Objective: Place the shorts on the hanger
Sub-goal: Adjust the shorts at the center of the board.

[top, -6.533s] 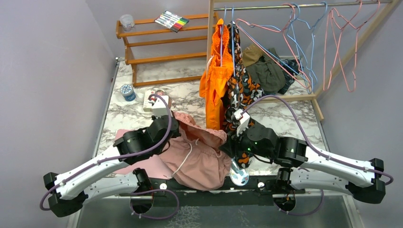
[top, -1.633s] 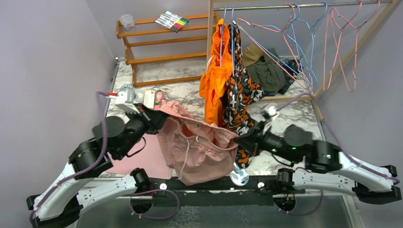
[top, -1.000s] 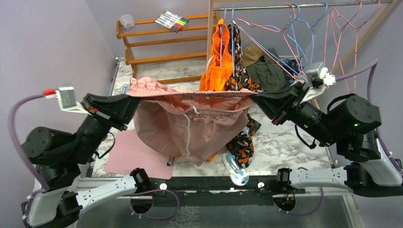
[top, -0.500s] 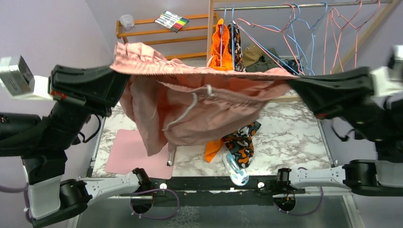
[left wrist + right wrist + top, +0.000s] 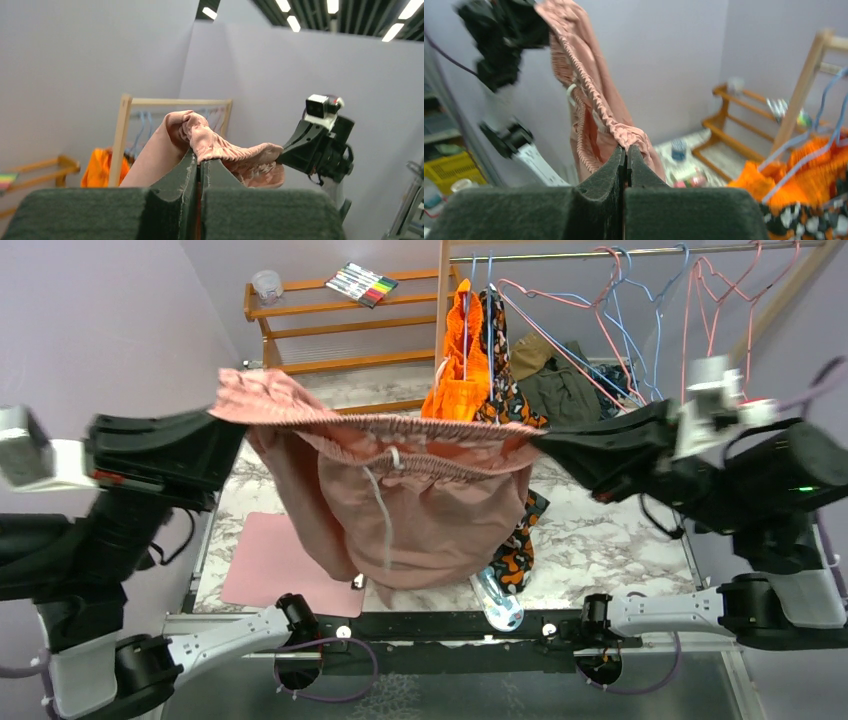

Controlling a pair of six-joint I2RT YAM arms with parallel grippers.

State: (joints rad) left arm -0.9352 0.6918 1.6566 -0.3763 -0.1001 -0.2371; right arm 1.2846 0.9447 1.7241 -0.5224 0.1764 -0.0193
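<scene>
Pinching the shorts [image 5: 420, 510] by the waistband, left gripper [image 5: 232, 430] and right gripper [image 5: 545, 447] clamped tight, arms high, well apart.

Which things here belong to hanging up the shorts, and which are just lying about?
Job: shorts, gripped at the waistband by left gripper and right gripper; pink hanger on the rail.
Lying about: orange garment, camouflage garment, marker set, pink mat.

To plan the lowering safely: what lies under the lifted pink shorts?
Below the shorts, a pink mat, the marble table and the camouflage garment show. Whatever lies directly behind the fabric is covered.
</scene>
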